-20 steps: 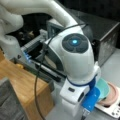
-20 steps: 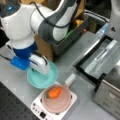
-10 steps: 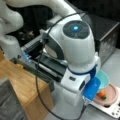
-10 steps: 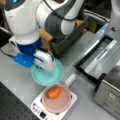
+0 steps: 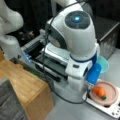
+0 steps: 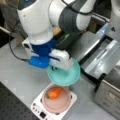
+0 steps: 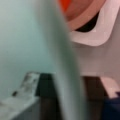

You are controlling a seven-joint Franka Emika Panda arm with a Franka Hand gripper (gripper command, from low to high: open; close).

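Gripper (image 6: 58, 68) clenched on teal bowl (image 6: 64, 75) rim, bowl held tilted just above pink pan (image 6: 56, 101) bearing carrot (image 6: 53, 93) on white electric cooker; risk: bowl slipping, striking carrot.

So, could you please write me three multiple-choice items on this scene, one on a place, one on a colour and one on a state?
1. Where does the carrot lie?
A. in the pink pan
B. in the teal bowl
C. on the wooden box

2. What colour is the bowl at the gripper?
A. red
B. teal
C. black

3. How is the teal bowl in both front views?
A. upside down on the table
B. stacked under the pan
C. upright, its inside bare

Answers: 1 A, the carrot rests in the pan atop the white electric cooker. 2 B, its rim shows teal. 3 C, its hollow faces up.
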